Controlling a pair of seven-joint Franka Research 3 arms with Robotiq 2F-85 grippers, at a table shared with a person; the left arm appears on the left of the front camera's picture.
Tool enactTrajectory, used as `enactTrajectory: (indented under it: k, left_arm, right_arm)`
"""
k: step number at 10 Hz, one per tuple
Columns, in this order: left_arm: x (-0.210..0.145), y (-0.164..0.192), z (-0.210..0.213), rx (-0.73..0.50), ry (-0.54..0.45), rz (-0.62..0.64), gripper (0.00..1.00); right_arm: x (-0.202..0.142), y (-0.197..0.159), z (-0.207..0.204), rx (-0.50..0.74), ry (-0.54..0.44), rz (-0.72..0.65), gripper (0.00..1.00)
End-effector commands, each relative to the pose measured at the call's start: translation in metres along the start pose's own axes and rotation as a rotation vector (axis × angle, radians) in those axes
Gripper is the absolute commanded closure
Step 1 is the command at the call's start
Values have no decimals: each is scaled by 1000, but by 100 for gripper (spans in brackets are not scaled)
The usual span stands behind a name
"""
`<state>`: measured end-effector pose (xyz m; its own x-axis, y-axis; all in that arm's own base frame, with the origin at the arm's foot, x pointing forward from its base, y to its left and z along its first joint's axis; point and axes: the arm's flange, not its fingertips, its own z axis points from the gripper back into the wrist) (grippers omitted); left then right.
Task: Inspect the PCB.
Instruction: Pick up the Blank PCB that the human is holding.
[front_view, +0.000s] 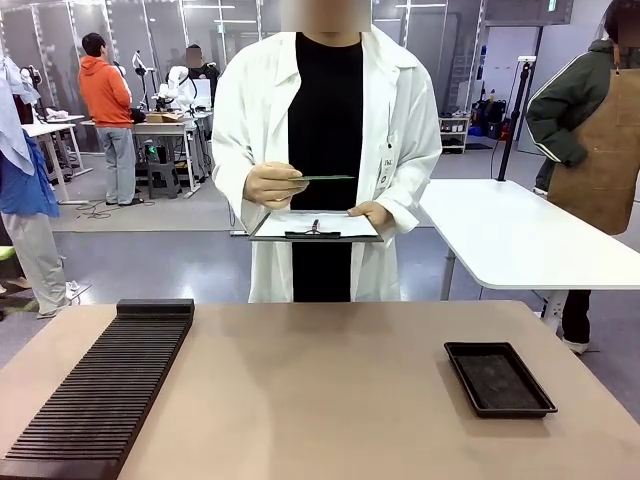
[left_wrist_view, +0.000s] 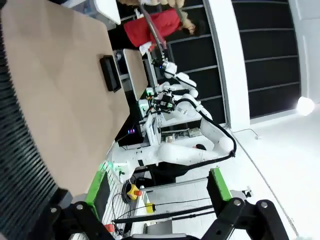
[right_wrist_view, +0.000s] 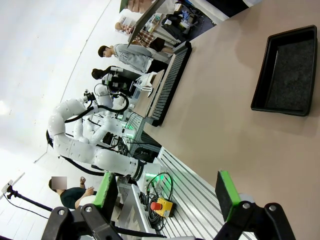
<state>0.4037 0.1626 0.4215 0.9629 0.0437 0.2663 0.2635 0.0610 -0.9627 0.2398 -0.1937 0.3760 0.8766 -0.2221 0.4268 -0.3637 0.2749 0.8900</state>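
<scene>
Across the table, a person in a white coat holds the PCB (front_view: 326, 178) at chest height. It is thin and green, seen edge-on and level, pinched in one hand (front_view: 273, 185). The other hand holds a dark clipboard with white paper (front_view: 315, 225) just below it. My left gripper (left_wrist_view: 157, 192) is open with nothing between its green pads, hanging off the table's near side. My right gripper (right_wrist_view: 166, 197) is open and empty too, back from the table edge. Both are far from the PCB.
A long black slotted rack (front_view: 105, 390) lies along the table's left side. A shallow black tray (front_view: 498, 378) sits at the right, also seen as the tray (right_wrist_view: 287, 70) and the tray (left_wrist_view: 110, 73). Bare tabletop (front_view: 320, 400) lies between them. Other people stand far behind.
</scene>
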Motion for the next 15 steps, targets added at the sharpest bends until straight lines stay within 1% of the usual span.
enactTrajectory:
  k: [1, 2, 3, 4, 6, 7, 15]
  left_arm:
    - [-38, 10, 23, -24, -56, -72, 0]
    - [-57, 16, 38, 8, -15, -101, 0]
    - [-68, 20, 45, 12, -24, -111, 0]
    - [-70, 25, 44, -13, -37, -120, 0]
    - [-64, 33, 37, -69, -66, -117, 0]
    - [-73, 26, 46, 3, -51, -101, 0]
    - [-73, 26, 46, 3, -51, -101, 0]
  right_arm:
    - [2, 1, 1, 11, -15, 21, 0]
    - [2, 1, 1, 11, -15, 21, 0]
    - [2, 1, 1, 11, -15, 21, 0]
    - [2, 1, 1, 11, -15, 21, 0]
    - [2, 1, 1, 11, -15, 21, 0]
    - [2, 1, 1, 11, -15, 21, 0]
    - [2, 1, 1, 11, -15, 21, 0]
